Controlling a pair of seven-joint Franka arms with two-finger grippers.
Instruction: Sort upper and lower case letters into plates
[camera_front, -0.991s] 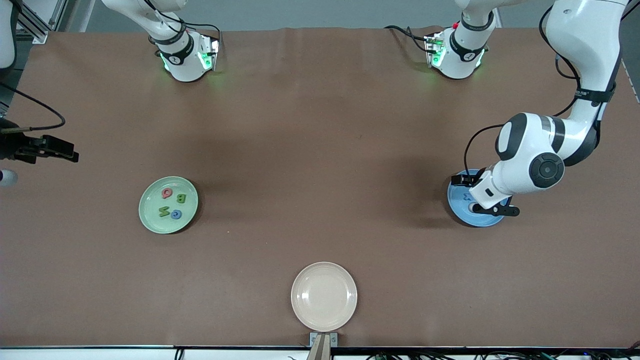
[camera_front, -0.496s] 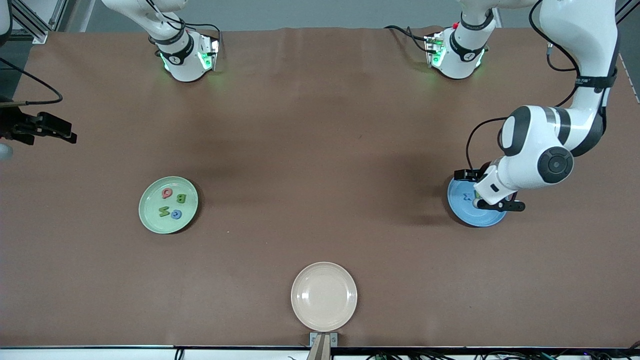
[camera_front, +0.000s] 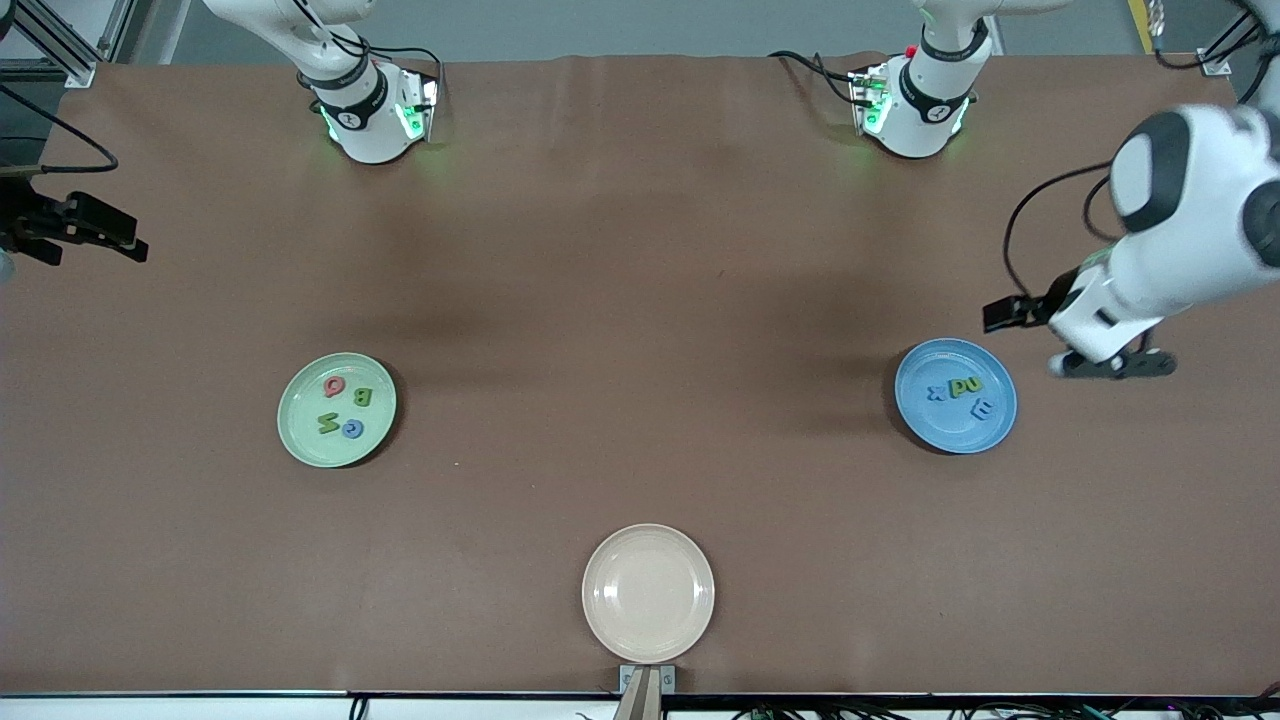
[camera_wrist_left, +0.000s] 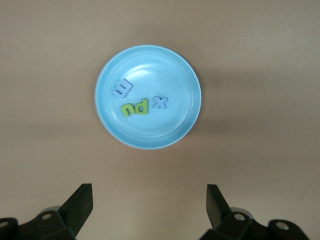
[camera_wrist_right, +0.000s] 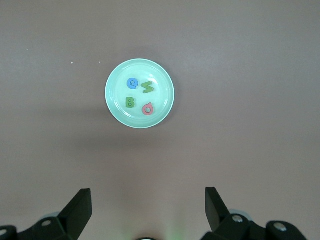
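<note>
Letters (camera_wrist_left: 135, 102) fill both plates (camera_front: 955, 430), hands open.

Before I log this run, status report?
Both grippers open, clear of plates. Four letters on green plate, four on blue plate. Cream plate bare. Nothing in the way.

Brown matte table cover (camera_front: 640, 300), faint creases near 12 o'clock. Grey floor strip past it. Aluminium frame rail (camera_front: 45, 35) at 10 o'clock. Even overhead light, soft shadows.
</note>
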